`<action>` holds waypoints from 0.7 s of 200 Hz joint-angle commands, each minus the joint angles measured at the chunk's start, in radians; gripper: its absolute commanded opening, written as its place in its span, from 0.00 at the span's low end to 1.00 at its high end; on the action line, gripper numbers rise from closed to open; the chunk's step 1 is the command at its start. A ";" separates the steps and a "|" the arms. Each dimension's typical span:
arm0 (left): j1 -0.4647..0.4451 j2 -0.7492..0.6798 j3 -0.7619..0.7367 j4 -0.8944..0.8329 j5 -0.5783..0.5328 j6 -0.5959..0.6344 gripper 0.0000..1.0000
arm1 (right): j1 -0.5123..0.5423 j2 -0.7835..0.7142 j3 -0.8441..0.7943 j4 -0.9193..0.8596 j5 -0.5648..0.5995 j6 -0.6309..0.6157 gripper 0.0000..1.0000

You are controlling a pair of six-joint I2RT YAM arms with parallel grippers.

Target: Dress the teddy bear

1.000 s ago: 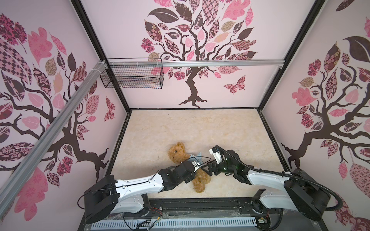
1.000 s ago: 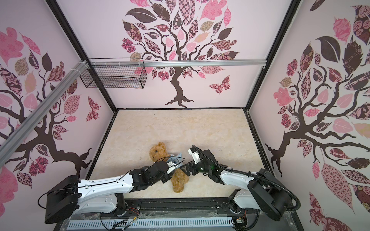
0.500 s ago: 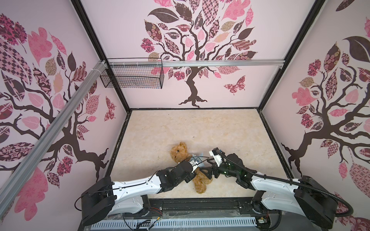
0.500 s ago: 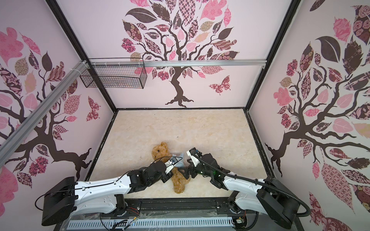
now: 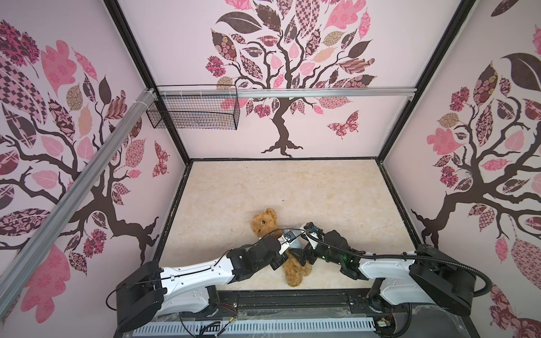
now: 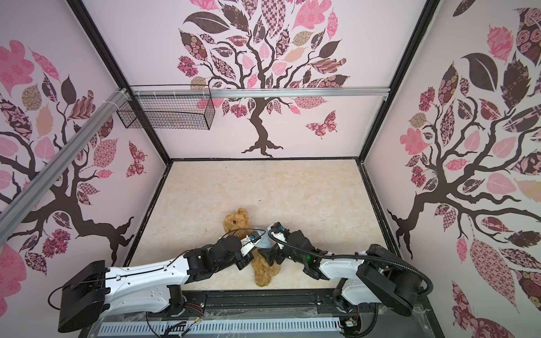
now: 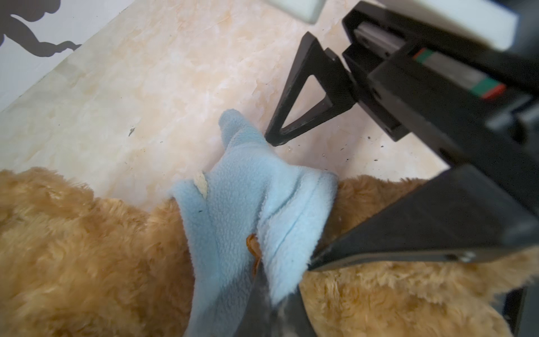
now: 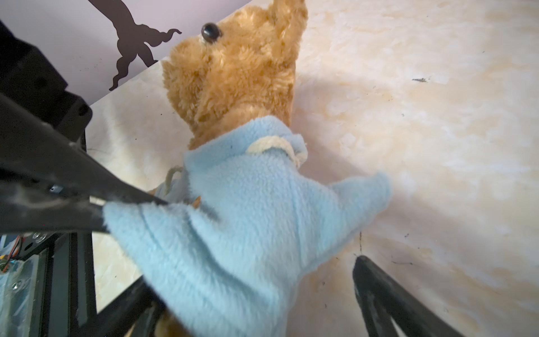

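The golden-brown teddy bear lies on the table near the front edge, head toward the back, legs toward the front. A light blue fleece shirt sits bunched around its chest, with an empty sleeve sticking out sideways. My left gripper is shut on a fold of the shirt's lower edge over the belly. My right gripper is open wide across the shirt, one finger above the bare table and one at the bear's side. In both top views the arms hide most of the torso.
Both arms reach in from the front edge and meet over the bear. The beige marble-look table is enclosed by patterned walls on three sides. A black wire basket hangs from an aluminium rail high at the back left.
My left gripper has closed onto the shirt. My right gripper has opened wide. The bear's head has shifted slightly.
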 commanded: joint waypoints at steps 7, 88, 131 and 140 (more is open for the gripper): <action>-0.002 -0.018 0.029 0.024 0.105 -0.007 0.00 | 0.004 0.052 -0.018 0.215 0.057 0.000 1.00; 0.028 -0.056 0.023 0.086 0.327 -0.017 0.00 | 0.004 0.207 -0.047 0.596 0.205 0.005 0.95; 0.050 -0.069 0.010 0.081 0.434 0.026 0.00 | 0.003 0.258 -0.034 0.681 0.230 0.026 0.89; 0.050 -0.066 0.006 0.084 0.457 0.036 0.00 | 0.004 0.260 -0.028 0.683 0.253 0.055 0.88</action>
